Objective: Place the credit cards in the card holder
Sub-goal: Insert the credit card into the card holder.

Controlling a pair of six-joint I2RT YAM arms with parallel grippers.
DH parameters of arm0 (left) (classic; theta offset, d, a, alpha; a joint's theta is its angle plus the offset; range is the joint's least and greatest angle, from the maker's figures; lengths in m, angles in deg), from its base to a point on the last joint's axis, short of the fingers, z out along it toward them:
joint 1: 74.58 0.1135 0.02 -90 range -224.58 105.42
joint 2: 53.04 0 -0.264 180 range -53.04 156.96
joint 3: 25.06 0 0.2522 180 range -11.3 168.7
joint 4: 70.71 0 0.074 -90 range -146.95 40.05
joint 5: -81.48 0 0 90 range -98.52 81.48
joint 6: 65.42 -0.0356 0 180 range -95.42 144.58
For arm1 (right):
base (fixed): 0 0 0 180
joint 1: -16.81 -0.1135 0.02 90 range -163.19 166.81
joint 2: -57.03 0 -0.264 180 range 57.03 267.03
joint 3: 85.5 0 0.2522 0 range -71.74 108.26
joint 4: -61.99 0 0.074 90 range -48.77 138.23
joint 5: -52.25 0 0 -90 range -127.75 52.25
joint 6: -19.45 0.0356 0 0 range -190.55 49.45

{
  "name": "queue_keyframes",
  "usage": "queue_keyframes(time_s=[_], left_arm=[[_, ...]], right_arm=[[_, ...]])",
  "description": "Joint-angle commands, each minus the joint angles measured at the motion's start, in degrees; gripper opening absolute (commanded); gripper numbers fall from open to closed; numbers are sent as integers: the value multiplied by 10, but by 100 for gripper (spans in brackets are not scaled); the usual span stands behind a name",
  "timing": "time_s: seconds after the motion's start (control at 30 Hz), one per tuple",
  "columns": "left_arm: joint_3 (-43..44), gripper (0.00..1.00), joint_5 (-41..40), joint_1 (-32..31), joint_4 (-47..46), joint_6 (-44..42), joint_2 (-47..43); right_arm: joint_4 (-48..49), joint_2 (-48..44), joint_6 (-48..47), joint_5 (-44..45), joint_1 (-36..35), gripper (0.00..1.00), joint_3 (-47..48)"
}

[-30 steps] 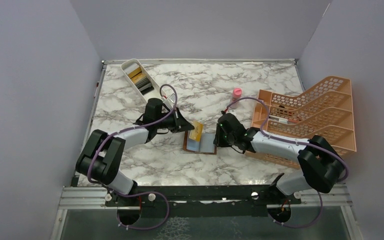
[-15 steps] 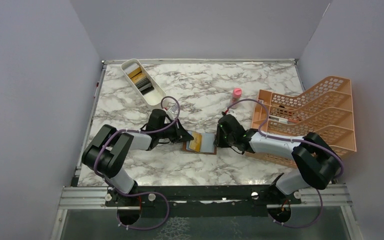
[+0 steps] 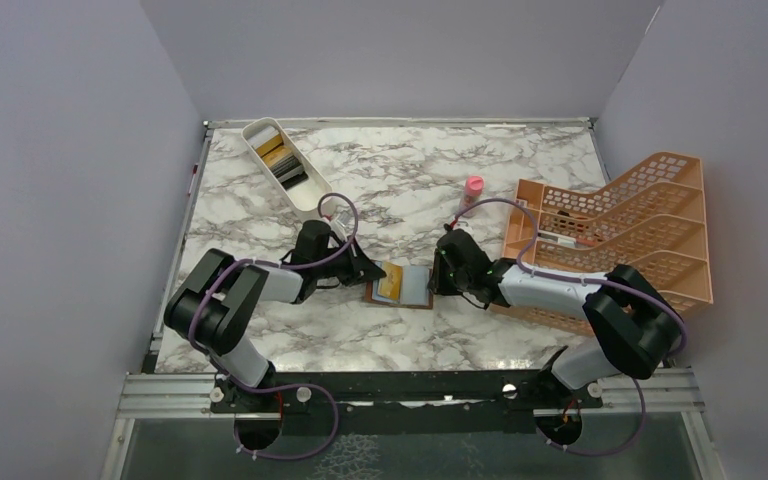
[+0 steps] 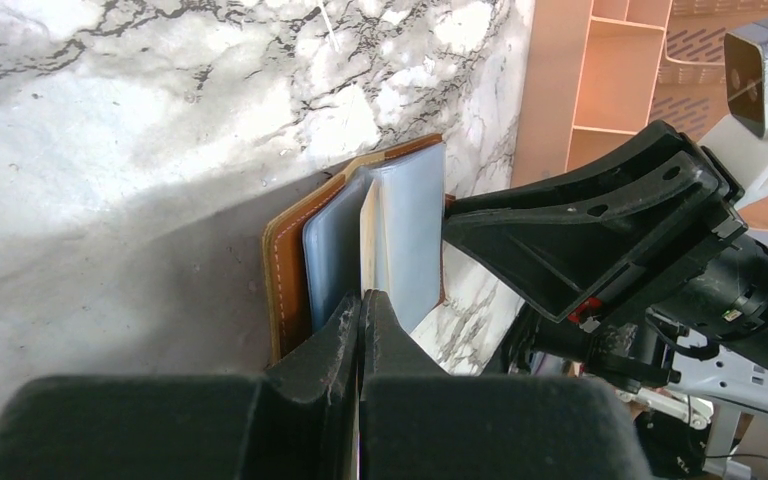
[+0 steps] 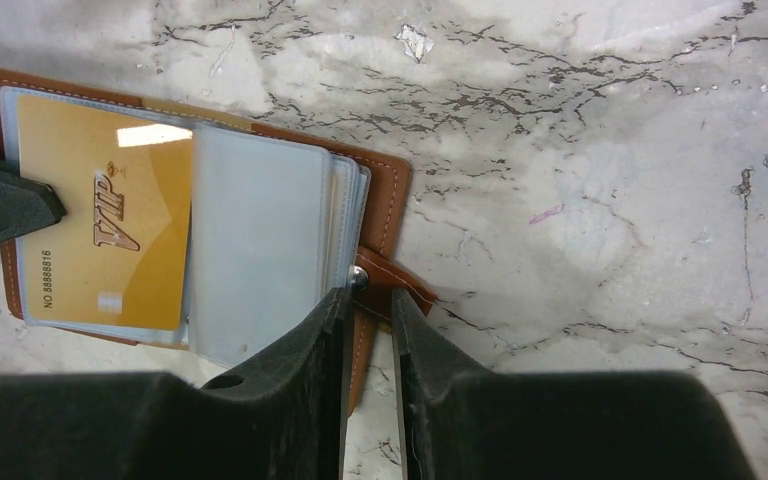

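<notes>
The open brown leather-like folding card holder (image 5: 385,195) lies at the middle of the white marble-patterned table (image 3: 400,180), its right edge pinched between the narrow jaws of the right gripper (image 5: 370,300), while the left gripper (image 4: 362,305) clamps a yellow-gold rectangular plastic card (image 5: 100,230) lying on its left sleeve.

Seen edge-on from the left wrist, the gold card (image 4: 368,235) is hiding its face, its lower end vanishing inside the left hand (image 4: 361,305). The cards (image 3: 282,162) in the white tray (image 3: 312,196) are looking too small to count.
</notes>
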State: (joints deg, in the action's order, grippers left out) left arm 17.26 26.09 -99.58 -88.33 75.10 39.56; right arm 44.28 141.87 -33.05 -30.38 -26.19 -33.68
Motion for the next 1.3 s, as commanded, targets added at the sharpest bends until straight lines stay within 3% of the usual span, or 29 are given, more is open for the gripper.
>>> queue_keyframes(time_s=[0.0, 0.43, 0.77, 1.27], left_arm=[[-14, 0, -20, -6, -34, 13, 9], [-27, 0, -25, -32, -89, 50, 15], [-36, 0, -42, -35, -89, 62, -23], [-44, 0, -61, -43, -90, 54, -19]], right_arm=[[-13, 11, 4, -9, 4, 25, -18], [-21, 10, 6, -11, 3, 25, -16], [-41, -67, 8, -37, 4, 27, -4], [-8, 14, 7, -58, 4, 27, 12]])
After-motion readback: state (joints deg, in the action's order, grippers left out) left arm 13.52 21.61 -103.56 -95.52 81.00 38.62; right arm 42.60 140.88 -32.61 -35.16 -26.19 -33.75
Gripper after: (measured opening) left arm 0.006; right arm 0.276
